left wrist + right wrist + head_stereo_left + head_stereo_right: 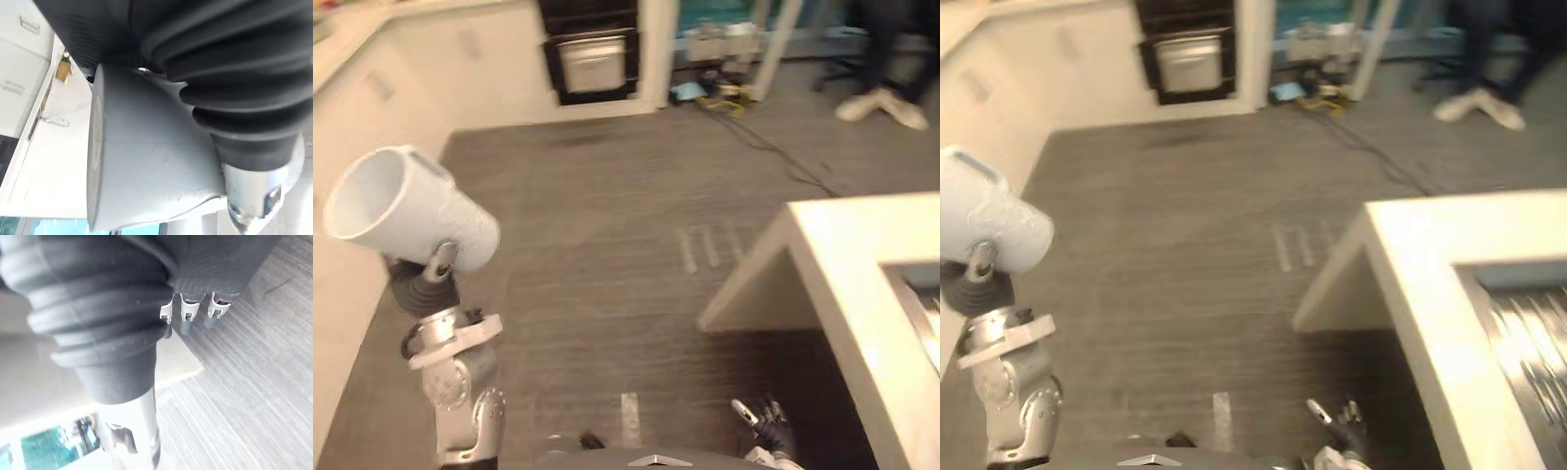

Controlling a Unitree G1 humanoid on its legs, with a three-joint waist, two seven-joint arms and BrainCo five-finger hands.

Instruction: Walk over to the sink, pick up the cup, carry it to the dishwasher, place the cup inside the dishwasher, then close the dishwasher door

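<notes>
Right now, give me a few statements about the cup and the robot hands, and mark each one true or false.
1. The left robot hand grips the cup. True.
2. The cup stands upright. False: it is tipped onto its side, mouth toward the robot's left.
3. The right robot hand carries a plate. False: it holds nothing, low beside the counter.
4. A person's shoes show across the floor. True.

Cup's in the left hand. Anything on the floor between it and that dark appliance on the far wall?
Nothing visible stands on the floor between the cup in the left hand and the dark appliance. Cables lie to its right, and the counter corner juts in on the robot's right.
</notes>
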